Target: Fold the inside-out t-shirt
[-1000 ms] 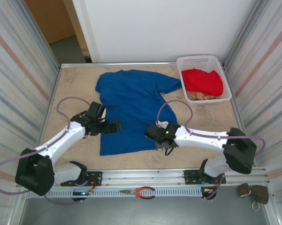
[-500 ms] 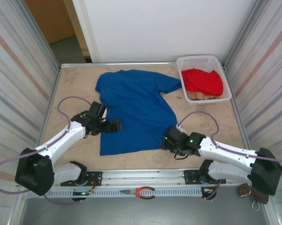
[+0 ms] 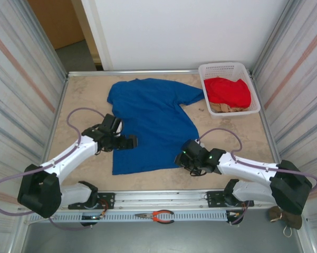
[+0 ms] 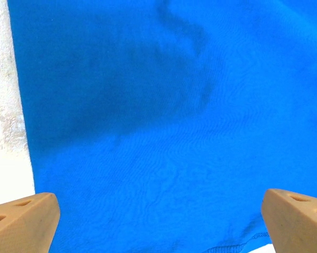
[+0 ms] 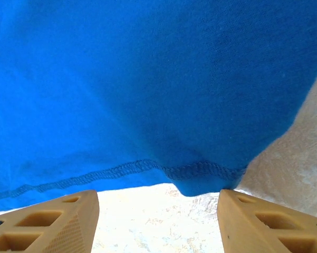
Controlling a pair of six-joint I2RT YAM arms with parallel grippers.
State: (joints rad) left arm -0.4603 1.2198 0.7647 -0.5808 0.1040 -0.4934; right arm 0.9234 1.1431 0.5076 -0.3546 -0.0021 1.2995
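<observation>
The inside-out t-shirt (image 3: 147, 113), royal blue, lies spread flat mid-table, hem toward the arms. My left gripper (image 3: 131, 142) hovers open over the shirt's left side edge; in the left wrist view its tan fingertips (image 4: 21, 221) stand wide apart above the blue cloth (image 4: 163, 105), holding nothing. My right gripper (image 3: 180, 158) is at the hem's right corner. In the right wrist view it (image 5: 158, 221) is open, with bare table between the fingers (image 5: 47, 221) and the stitched hem (image 5: 147, 169) just ahead of them.
A white basket (image 3: 229, 67) at the back right holds a red garment (image 3: 229, 90) and a tan cloth (image 3: 224, 108). Red-handled pliers (image 3: 157, 215) lie on the front rail. Corrugated walls close in both sides.
My right gripper opened and let go of the hem, drew back right toward the front edge, then edged back left to the corner. The left arm hardly moved.
</observation>
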